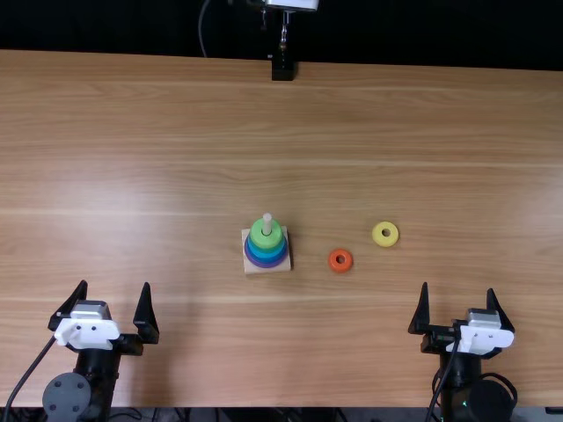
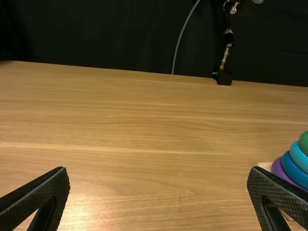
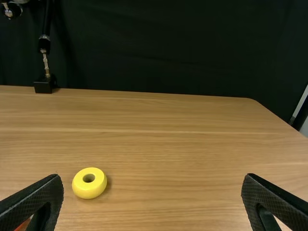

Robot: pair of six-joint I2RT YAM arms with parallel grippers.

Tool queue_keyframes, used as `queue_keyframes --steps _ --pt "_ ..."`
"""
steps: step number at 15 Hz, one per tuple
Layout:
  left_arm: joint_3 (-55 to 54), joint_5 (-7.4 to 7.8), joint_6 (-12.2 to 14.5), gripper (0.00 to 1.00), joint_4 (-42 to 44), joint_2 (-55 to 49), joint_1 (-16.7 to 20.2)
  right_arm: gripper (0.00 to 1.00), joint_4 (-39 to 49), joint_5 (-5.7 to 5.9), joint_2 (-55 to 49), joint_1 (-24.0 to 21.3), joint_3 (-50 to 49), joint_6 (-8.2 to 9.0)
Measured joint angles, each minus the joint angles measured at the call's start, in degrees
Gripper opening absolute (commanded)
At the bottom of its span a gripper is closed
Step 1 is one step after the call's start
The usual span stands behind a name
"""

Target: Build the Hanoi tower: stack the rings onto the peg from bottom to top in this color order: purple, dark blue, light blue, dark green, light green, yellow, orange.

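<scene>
"One yellow ring (image 1: pixel 377 236) was where?"

"On the table (image 1: pixel 132 132), right of the ring stack (image 1: pixel 266 237). The orange ring (image 1: pixel 333 263) lay between them, nearer than the yellow."

"And the stack?"

"Around the peg (image 1: pixel 267 222): purple lowest, then blues, then green."

"The grippers?"

"Left gripper (image 1: pixel 115 284) and right gripper (image 1: pixel 457 287) both had fingers spread."

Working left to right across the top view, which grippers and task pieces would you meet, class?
Left black two-fingered gripper → square pale wooden base bearing stacked coloured rings → small orange ring → yellow ring → right black two-fingered gripper
</scene>
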Motion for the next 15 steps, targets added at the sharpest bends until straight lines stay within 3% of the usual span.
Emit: queue_keyframes --steps 4,9,15 --pt "0.0 0.02 0.0 1.0 0.0 0.0 0.0 1.0 -0.3 0.0 0.2 0.0 0.9 0.02" --pt "0.0 0.02 0.0 1.0 0.0 0.0 0.0 1.0 1.1 -0.04 6.4 0.0 18.8 0.2" --pt "0.0 0.0 0.0 1.0 0.0 0.0 0.0 1.0 1.1 -0.04 26.8 5.0 33.2 0.2"
